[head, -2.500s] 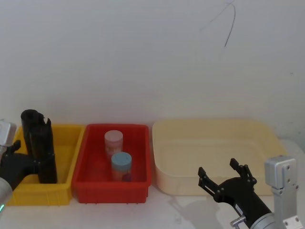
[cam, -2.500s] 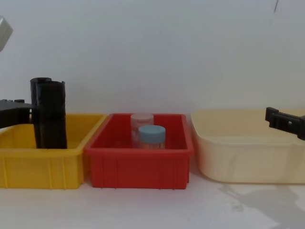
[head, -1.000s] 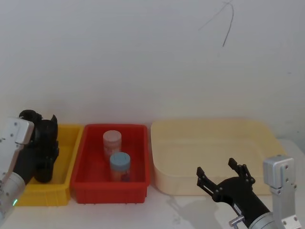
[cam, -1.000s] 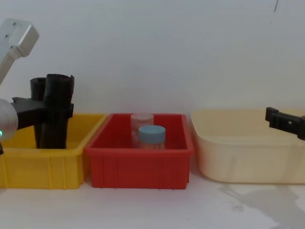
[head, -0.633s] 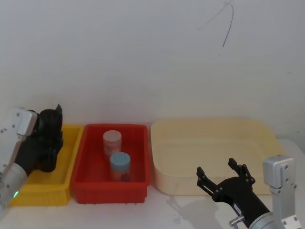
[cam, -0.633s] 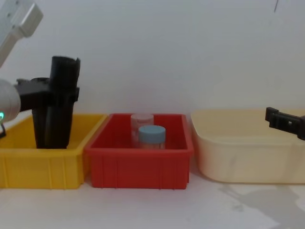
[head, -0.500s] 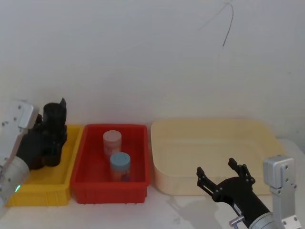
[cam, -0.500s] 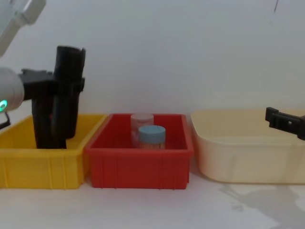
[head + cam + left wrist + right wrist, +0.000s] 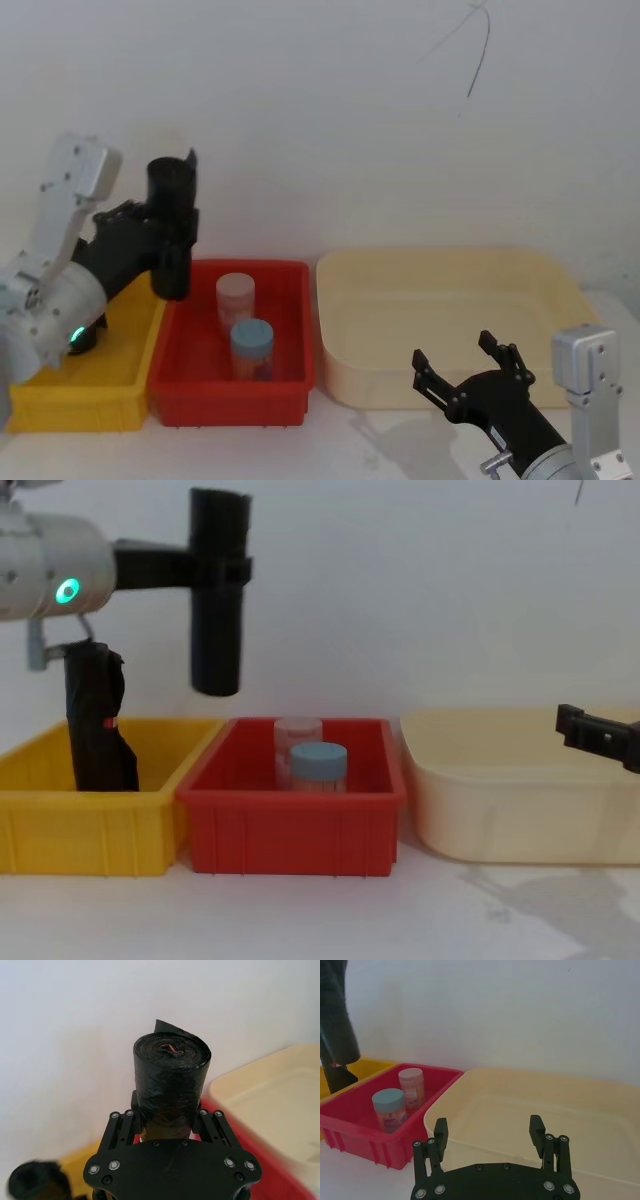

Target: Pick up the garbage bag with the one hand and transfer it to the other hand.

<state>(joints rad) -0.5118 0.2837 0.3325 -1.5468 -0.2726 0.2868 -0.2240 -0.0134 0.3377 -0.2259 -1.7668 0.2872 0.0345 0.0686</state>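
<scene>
In the upper left of the chest view, we see the garbage bag (image 9: 216,640) hanging upright in the air, well above the rims of the yellow bin (image 9: 100,825) and the red bin (image 9: 300,830). The left tool (image 9: 222,570) is clamped on it from the side, near its top. We judge that this high grip leaves the long lower part free for the other tool, and that the height keeps the roll clear of the bin walls and the two jars (image 9: 318,765). The second black roll (image 9: 95,730), with a small red mark, stands in the yellow bin. The right tool (image 9: 455,352) waits low in the lower right of the head view, in front of the cream tub (image 9: 560,285), with its jaws wide apart, probably ready to receive the bag.
</scene>
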